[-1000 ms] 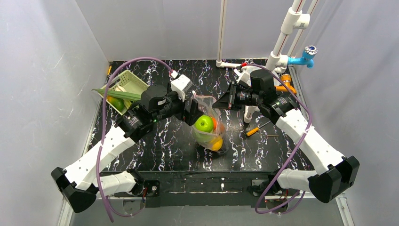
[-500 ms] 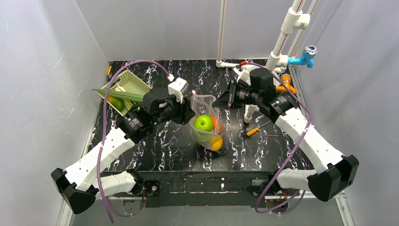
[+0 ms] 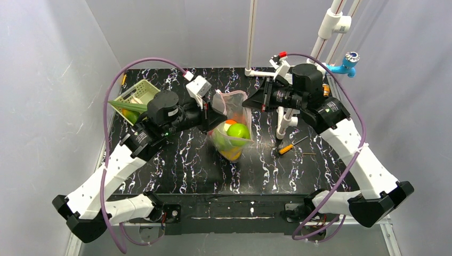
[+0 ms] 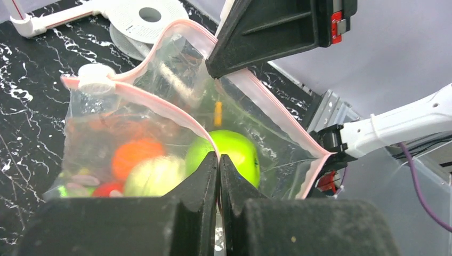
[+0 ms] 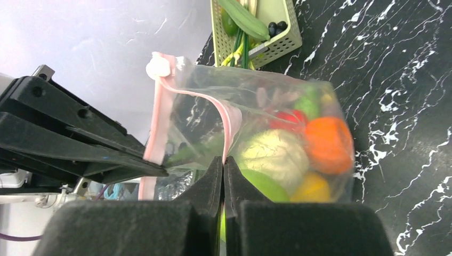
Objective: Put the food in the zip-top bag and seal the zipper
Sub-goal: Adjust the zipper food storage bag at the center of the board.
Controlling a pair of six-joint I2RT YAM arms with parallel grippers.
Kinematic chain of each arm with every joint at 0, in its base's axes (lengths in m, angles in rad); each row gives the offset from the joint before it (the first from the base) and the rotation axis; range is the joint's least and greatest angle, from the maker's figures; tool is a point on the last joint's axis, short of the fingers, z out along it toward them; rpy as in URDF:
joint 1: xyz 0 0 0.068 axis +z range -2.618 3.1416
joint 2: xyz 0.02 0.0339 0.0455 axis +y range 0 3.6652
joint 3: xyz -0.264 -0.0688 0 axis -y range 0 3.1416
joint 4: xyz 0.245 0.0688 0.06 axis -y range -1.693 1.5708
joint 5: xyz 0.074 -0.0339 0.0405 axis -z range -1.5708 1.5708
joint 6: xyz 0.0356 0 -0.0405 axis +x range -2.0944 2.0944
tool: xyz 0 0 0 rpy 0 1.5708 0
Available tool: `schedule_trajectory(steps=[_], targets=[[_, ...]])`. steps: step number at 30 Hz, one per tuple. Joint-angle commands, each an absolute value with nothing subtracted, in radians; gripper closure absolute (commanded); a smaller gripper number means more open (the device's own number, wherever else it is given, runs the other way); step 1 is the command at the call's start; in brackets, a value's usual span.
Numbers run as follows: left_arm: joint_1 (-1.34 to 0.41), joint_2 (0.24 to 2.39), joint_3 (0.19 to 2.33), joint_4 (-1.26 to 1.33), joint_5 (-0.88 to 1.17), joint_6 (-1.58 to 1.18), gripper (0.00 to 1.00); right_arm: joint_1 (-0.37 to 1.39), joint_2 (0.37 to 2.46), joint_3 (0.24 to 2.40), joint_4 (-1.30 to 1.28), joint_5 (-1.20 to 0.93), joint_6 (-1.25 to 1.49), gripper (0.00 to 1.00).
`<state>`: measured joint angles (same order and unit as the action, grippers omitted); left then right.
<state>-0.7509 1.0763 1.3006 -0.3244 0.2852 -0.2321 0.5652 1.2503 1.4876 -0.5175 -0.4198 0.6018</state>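
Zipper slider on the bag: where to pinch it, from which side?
Pinch the white slider across its faces, straddling the zipper, coming from above the mouth of the zip-top bag. It stands proud at the strip's corner end, clear of the food. The left tool and right tool each pinch the rim mid-mouth, so one likely must release first.

**Colours and patterns**

The clear bag [image 3: 234, 105] is showing a pink strip [image 4: 160, 105] along its mouth. Inside, the food [image 5: 328, 144] is showing green, orange, yellow and red. The basket [image 5: 277, 50] is looking pale green, and the table [image 3: 186, 165] is showing black with white veins.
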Motion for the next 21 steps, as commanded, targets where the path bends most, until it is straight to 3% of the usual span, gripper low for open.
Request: schedule_trajectory(steps=[1, 8, 17, 21], targets=[[-0.755, 1.044, 1.247, -0.26, 0.269, -0.312, 1.0, 0.571, 1.232, 1.47, -0.485, -0.38, 0.57, 0.99], [-0.754, 1.062, 1.171, -0.356, 0.17, -0.346, 1.0, 0.57, 1.289, 1.312, -0.427, -0.394, 0.615, 0.99], [-0.754, 1.069, 1.36, -0.345, 0.216, -0.282, 1.0, 0.571, 1.338, 1.585, -0.569, -0.383, 0.527, 0.99], [-0.753, 1.041, 1.311, -0.306, 0.18, -0.297, 1.0, 0.571, 1.307, 1.574, -0.552, -0.378, 0.534, 0.99]])
